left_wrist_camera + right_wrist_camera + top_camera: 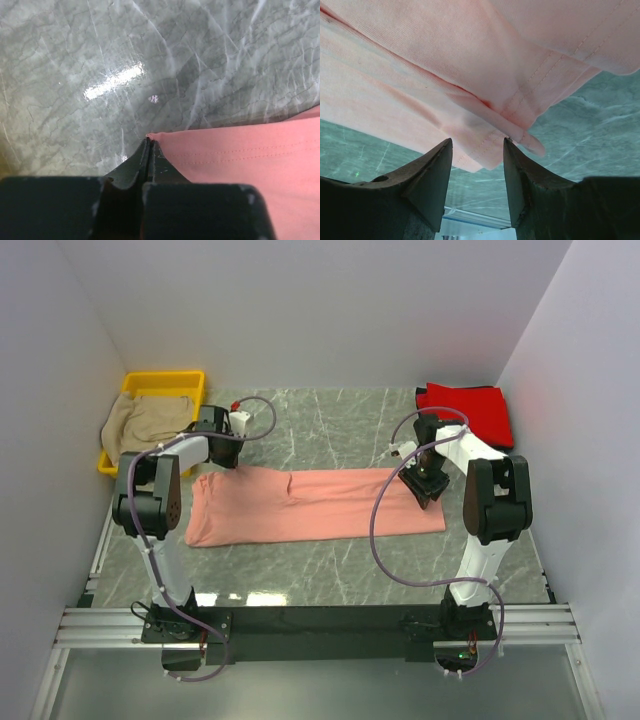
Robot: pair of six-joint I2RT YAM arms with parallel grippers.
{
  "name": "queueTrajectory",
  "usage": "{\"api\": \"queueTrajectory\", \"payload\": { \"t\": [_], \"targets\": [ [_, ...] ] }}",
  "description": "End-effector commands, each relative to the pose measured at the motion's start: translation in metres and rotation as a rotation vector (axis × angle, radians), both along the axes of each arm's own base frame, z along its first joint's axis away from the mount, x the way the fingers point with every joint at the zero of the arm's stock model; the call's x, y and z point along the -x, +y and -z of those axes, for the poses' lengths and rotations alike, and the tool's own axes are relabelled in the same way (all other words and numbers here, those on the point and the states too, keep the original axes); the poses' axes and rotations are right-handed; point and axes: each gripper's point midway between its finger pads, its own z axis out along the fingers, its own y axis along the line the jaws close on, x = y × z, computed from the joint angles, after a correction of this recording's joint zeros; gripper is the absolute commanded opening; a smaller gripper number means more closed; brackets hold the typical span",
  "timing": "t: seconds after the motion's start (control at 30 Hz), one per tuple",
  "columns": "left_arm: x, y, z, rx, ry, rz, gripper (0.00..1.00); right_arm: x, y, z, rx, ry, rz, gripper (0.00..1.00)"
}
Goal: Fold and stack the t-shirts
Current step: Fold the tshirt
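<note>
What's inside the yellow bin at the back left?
A crumpled beige-tan t-shirt fills most of the yellow bin; the bin's far rim, sides and near-left corner show. Its floor is covered, so anything under the shirt cannot be seen.

Spread shirt [315, 503] centre; folded shirt [468, 410] far right; crumpled shirt [150, 420] in bin [165, 378].

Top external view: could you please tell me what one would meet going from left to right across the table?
beige t-shirt → left gripper → salmon-pink t-shirt → right gripper → red t-shirt
</note>
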Motion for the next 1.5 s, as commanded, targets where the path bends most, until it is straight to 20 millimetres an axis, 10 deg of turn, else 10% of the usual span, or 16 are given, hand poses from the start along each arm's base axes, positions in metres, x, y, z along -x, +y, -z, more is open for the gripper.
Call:
{"api": "queueTrajectory", "payload": {
  "t": [0.0,0.37,0.87,1.17,1.47],
  "targets": [
    [0.011,0.003,-0.009,-0.018,0.000,0.013,0.01,-0.008,-0.003,-0.009,0.001,-0.033,0.007,0.52],
    [0.048,-0.026,-0.092,0.088,-0.177,0.253,0.01,-0.001,-0.003,-0.012,0.000,-0.036,0.018,0.52],
    [0.167,-0.042,-0.062,0.123,-0.077,0.646,0.01,0.003,-0.005,-0.012,0.010,-0.031,0.008,0.52],
    [0.195,-0.030,-0.035,0.049,-0.022,0.724,0.01,-0.001,-0.004,-0.010,0.005,-0.024,0.002,0.52],
    [0.191,-0.035,-0.059,0.069,-0.054,0.716,0.51,-0.012,0.000,-0.018,-0.017,-0.039,0.000,0.52]
  ]
}}
